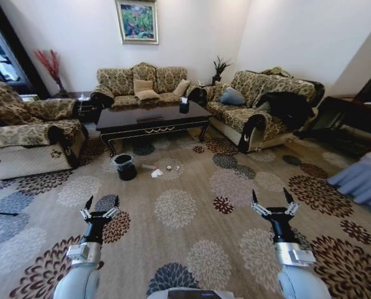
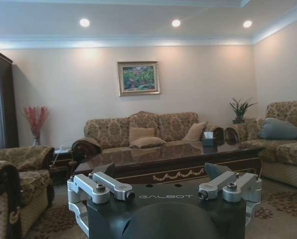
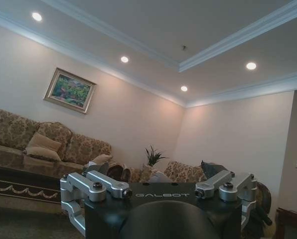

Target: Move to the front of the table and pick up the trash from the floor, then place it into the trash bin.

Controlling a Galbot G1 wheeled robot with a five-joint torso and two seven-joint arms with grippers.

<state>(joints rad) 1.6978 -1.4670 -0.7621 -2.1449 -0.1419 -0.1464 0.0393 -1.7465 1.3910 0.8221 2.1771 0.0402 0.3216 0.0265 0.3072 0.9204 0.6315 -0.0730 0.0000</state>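
Note:
The dark glossy table stands mid-room between the sofas, and the left wrist view shows it ahead. On the carpet before it lies the trash: a crumpled white paper, a slim bottle and small pale pieces. The black trash bin with a plastic liner stands just left of them. My left gripper and right gripper are held up near me, both open and empty, well short of the trash.
A sofa flanks the table on the left, another on the right, and a third behind it. A blue-covered object sits far right. Patterned carpet lies open between me and the trash.

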